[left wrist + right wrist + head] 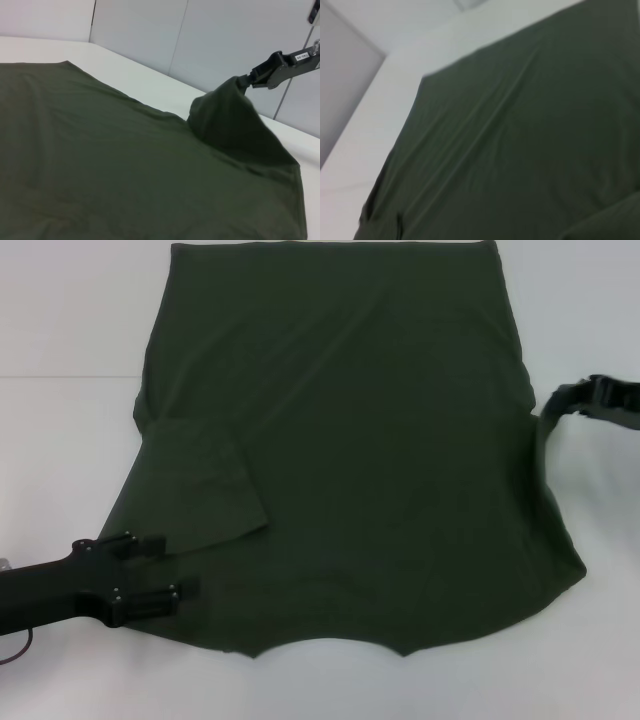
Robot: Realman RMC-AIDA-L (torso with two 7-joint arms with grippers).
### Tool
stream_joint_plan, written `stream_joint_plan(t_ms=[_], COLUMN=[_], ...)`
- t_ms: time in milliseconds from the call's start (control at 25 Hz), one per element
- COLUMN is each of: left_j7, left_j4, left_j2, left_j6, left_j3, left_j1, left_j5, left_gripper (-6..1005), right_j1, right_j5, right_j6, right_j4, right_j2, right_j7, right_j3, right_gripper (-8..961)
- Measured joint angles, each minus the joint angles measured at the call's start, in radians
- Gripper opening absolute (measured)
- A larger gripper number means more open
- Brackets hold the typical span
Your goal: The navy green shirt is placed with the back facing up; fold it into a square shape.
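Shirt spread flat on bench, back up. Right tool clenched on right sleeve, lifting it. Left tool spread wide, resting beside folded left sleeve. Fabric soft, light, limp; best gripped at sleeve edges.

We see the navy green shirt spread plain side up on the white table — dark olive, faintly creased, its hem toward the far edge and its curved neckline at the near edge. Its left sleeve lies folded in over the body; its right sleeve is lifted clear of the table — pulled up into a peak.
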Motion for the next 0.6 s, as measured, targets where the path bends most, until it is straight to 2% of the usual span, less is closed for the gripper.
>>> stream_joint_plan(t_ms=[160, 280, 440, 600], left_j7=[-0.001, -0.001, -0.001, -0.001], left_j4=[0.0, 0.0, 0.0, -0.003], left_j2=[0.0, -0.003, -0.006, -0.008], left_j6=[0.0, 0.0, 0.0, 0.001], left_j3=[0.0, 0.0, 0.0, 0.001], left_j1=[0.001, 0.004, 0.008, 0.012], left_j5=[0.004, 0.005, 0.005, 0.005], left_gripper=[860, 860, 859, 859], right_j1=[0.045, 0.087, 0.144, 0.157], right_j5=[-0.019, -0.066, -0.161, -0.199], right_j6=[0.004, 0.003, 0.001, 0.031], right_j4=[0.039, 0.057, 0.087, 0.088], right_j2=[-0.003, 0.005, 0.028, 0.061], right_j7=[0.0, 0.008, 0.021, 0.021], right_j3=[-0.071, -0.113, -0.146, -0.149], right_gripper=[39, 41, 44, 48])
